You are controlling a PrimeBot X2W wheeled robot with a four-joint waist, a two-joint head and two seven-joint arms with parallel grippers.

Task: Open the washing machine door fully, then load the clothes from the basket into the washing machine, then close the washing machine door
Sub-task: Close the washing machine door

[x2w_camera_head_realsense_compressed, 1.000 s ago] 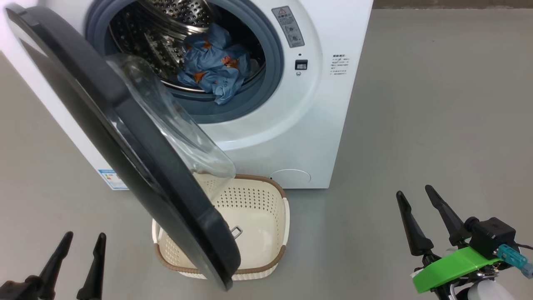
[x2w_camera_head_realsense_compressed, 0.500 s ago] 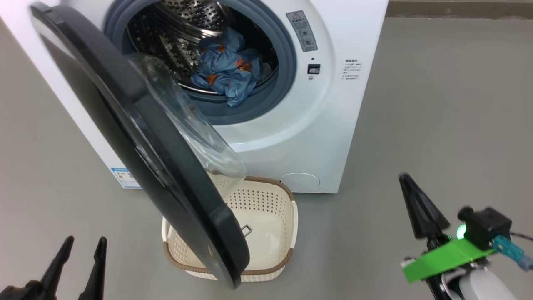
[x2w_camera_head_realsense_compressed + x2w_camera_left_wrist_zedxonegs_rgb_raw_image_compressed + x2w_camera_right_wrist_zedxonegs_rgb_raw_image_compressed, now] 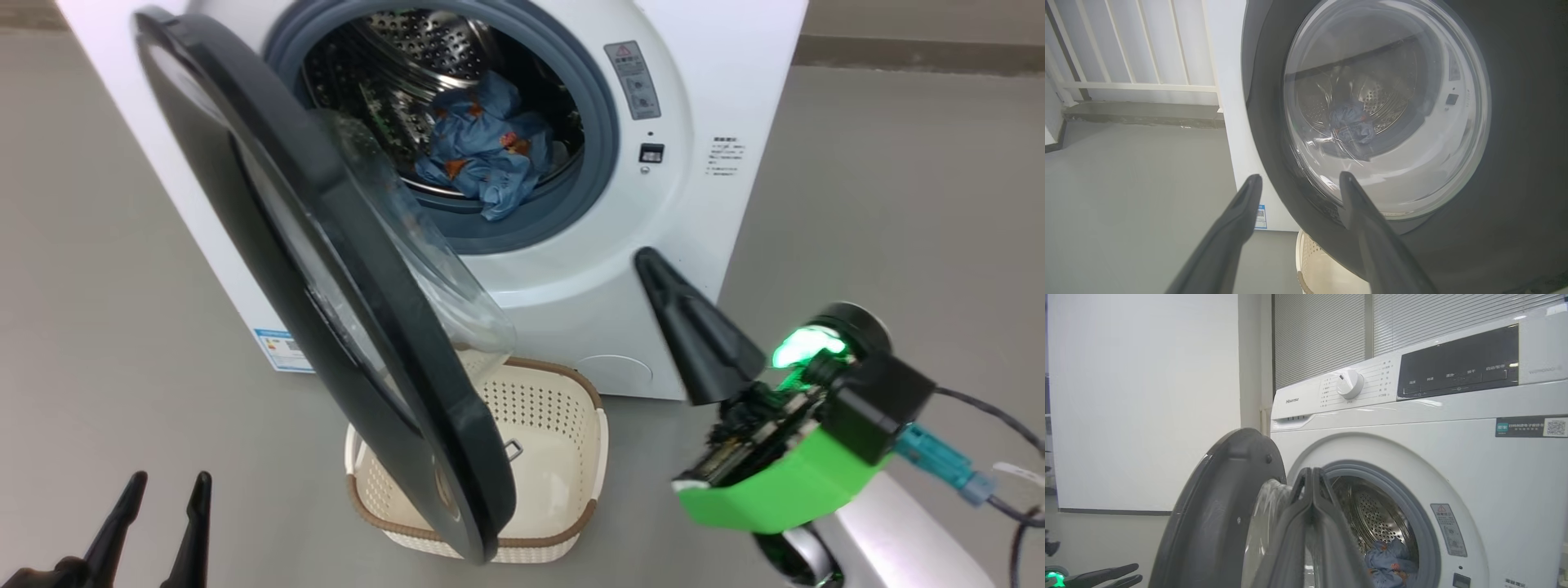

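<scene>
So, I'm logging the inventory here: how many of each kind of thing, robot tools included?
washing machine: 1
washing machine door: 1
basket: 1
blue clothes bundle: 1
tools: 2 (left tool, right tool)
Total: 6

1. Ahead of our right gripper, black-fingered with a bright green mount, we see the washing machine white, its gasket grey-blue.
2. The washing machine door to its left: glossy black rim, clear glass.
3. The clothes: light blue, orange-red figures.
4. The basket: cream, dotted holes, brown woven rim.
</scene>
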